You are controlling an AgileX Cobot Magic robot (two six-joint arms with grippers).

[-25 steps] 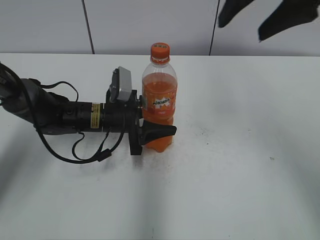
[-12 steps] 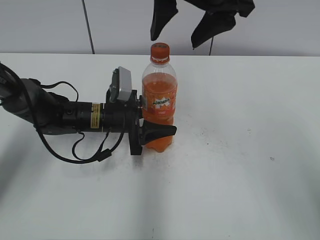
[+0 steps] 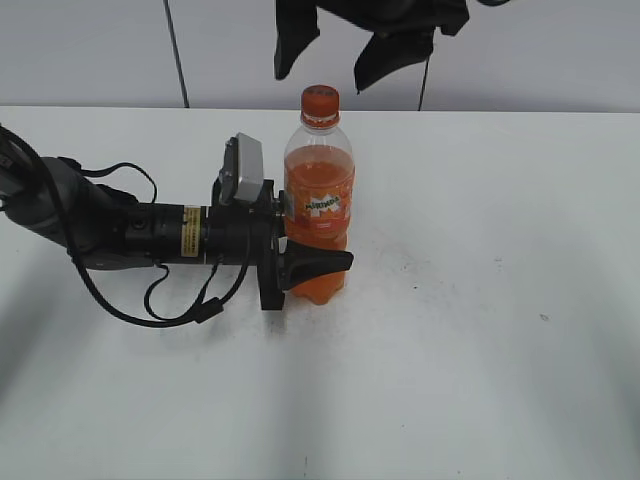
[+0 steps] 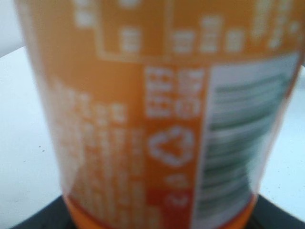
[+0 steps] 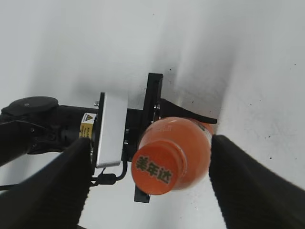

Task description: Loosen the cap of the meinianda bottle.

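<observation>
**Open fingers above the cap: where the grab could miss**

The bottle (image 3: 319,210) stands upright toward the far edge of the table (image 3: 480,350), a little left of centre, clamped low on its body by the left gripper (image 3: 305,262). The right gripper (image 3: 330,55) hangs above the cap (image 3: 320,103), fingers (image 5: 47,191) spread wide and not touching it. The cap looks slightly off-centre between them, so an uneven closing could push the neck sideways. A weak grip lower down would let the whole bottle spin instead of the cap.
</observation>
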